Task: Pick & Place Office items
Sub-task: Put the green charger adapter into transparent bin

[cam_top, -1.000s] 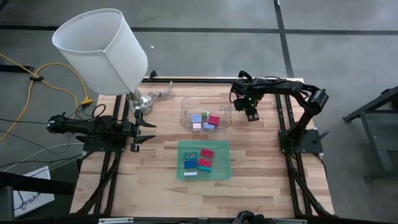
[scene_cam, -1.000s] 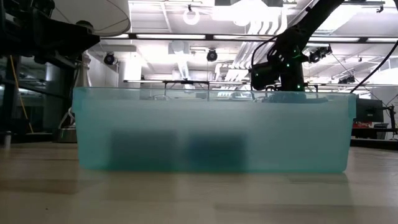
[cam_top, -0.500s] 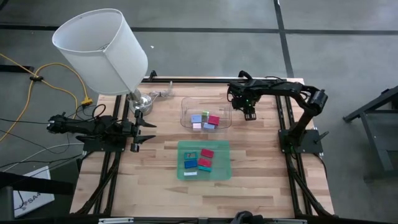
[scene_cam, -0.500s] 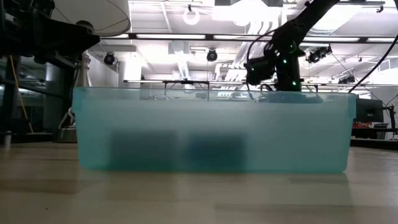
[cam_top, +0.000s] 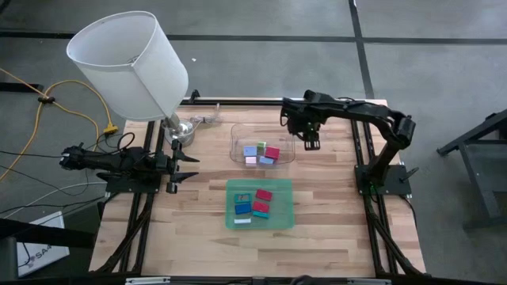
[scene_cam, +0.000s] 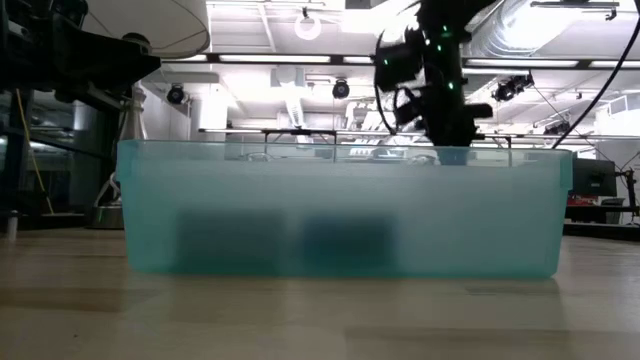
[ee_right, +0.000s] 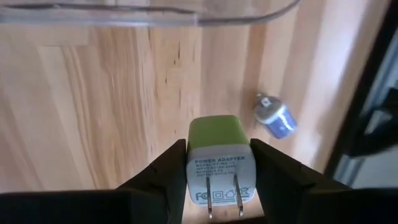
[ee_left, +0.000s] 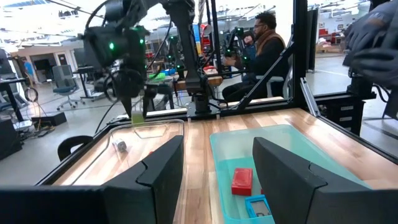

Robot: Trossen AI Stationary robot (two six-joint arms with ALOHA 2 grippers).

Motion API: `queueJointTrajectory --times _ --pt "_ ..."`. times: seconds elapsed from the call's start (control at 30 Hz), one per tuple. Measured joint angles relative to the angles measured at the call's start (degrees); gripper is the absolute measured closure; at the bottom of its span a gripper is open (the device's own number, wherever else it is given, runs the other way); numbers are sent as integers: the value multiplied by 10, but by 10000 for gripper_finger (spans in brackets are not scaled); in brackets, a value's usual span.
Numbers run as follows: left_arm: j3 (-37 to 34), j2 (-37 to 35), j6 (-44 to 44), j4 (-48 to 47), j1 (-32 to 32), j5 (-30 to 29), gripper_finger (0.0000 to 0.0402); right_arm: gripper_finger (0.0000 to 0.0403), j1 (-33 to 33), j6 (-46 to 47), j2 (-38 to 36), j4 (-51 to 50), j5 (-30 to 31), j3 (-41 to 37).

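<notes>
My right gripper (ee_right: 219,163) hangs over the bare wood just right of the clear tray (cam_top: 238,131), shut on a green-and-white power adapter (ee_right: 217,149). It also shows in the high view (cam_top: 310,142) and the low view (scene_cam: 445,125). The clear tray holds several office items (cam_top: 262,153). More office items (cam_top: 255,204) lie flat in the green tray (cam_top: 285,222) nearer the front. A small blue adapter (ee_right: 274,118) lies on the wood below the right gripper. My left gripper (cam_top: 176,162) waits open at the table's left edge. My right gripper pinches the adapter's two side faces (ee_right: 191,163) between its two fingers, at the white pronged half. The fingers come from above, pointing down. The adapter is lifted clear of the table, green end down, its printed face and prongs toward the wrist camera.
A tall lamp with a white shade (cam_top: 127,63) stands on its metal base (cam_top: 181,131) at the table's far left. In the left wrist view a person (ee_left: 261,46) sits in the room beyond the far edge. Bare wood lies right of both trays.
My right gripper has risen and gone toward the table's left, nearing the clear tray's right wall, with the green adapter still between its fingers and clear of the wood. Its wrist has turned a little.
</notes>
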Motion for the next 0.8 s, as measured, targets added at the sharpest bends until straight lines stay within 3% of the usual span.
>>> queueJointTrajectory --times 0.3,0.6,0.8 --pt "0 0 0 0 0 0 215 257 47 4 0 -23 13 89" --pt "0 0 0 0 0 0 215 256 85 -8 0 78 7 103" --pt "0 0 0 0 0 0 215 257 90 -13 8 174 -68 103"
